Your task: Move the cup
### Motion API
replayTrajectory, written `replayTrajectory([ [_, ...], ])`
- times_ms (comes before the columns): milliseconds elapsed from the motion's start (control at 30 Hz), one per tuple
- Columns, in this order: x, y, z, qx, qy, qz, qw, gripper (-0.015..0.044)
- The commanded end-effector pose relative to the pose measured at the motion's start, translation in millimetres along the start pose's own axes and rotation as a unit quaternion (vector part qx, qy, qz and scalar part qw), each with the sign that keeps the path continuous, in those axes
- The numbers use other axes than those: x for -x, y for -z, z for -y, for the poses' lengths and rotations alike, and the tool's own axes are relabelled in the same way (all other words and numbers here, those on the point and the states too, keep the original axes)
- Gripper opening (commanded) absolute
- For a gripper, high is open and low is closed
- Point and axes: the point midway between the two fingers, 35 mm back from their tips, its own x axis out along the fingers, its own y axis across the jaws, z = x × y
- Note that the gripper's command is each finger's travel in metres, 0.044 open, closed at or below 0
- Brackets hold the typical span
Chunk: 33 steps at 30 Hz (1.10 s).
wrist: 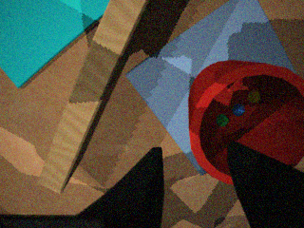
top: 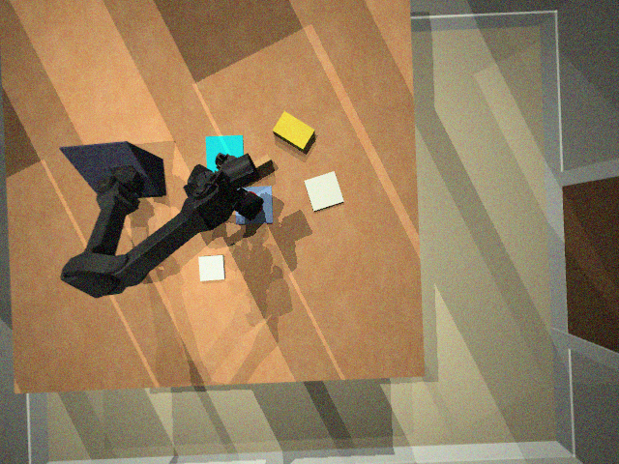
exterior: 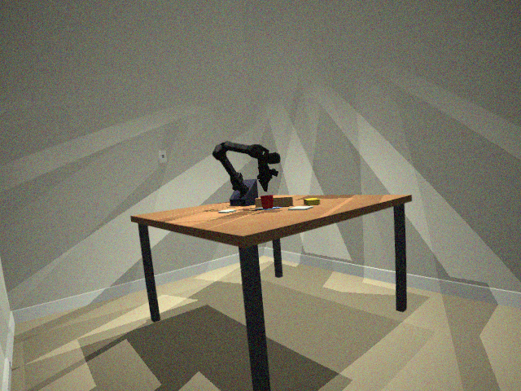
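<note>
The red cup (top: 252,192) (exterior: 266,202) (wrist: 273,133) stands upright on the blue pad (top: 268,200) (wrist: 163,102). Inside it the wrist view shows a green marble (wrist: 222,120), a blue marble (wrist: 238,109) and a yellowish marble (wrist: 255,97). The other pad, cyan (top: 223,144) (wrist: 47,33), lies beyond a wooden bar and bears no cup. My gripper (exterior: 264,190) (wrist: 195,154) points down above the cup's level, partly open with nothing between its fingers. In the wrist view its right fingertip overlaps the cup's near rim. The arm hides much of the cup from above.
The wooden bar (top: 264,167) (exterior: 282,201) (wrist: 87,90) stands between the two pads. A yellow block (top: 293,130) (exterior: 312,201) lies beyond it. One white square (top: 323,190) (exterior: 300,208) lies right of the blue pad, and a smaller white square (top: 211,268) (exterior: 227,211) lies below-left in the overhead view.
</note>
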Motion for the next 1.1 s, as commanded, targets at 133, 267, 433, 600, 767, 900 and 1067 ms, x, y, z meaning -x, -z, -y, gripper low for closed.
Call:
replayTrajectory([
  [133,-1.3,2.1,3.4,0.012,0.004,-0.01,1.0,0.0148],
  [267,-7.4,1.6,3.7,0.012,0.004,-0.009,1.0,0.0148],
  [433,-15.7,1.0,4.2,0.012,0.004,-0.009,1.0,0.0148],
  [600,-24.0,0.7,4.5,0.012,0.004,-0.009,1.0,0.0148],
  [767,-32.2,0.7,4.7,0.012,0.004,-0.009,1.0,0.0148],
  [900,-38.7,0.8,4.7,0.012,0.004,-0.009,1.0,0.0148],
  [1067,-46.9,1.2,4.7,0.012,0.004,-0.009,1.0,0.0148],
])
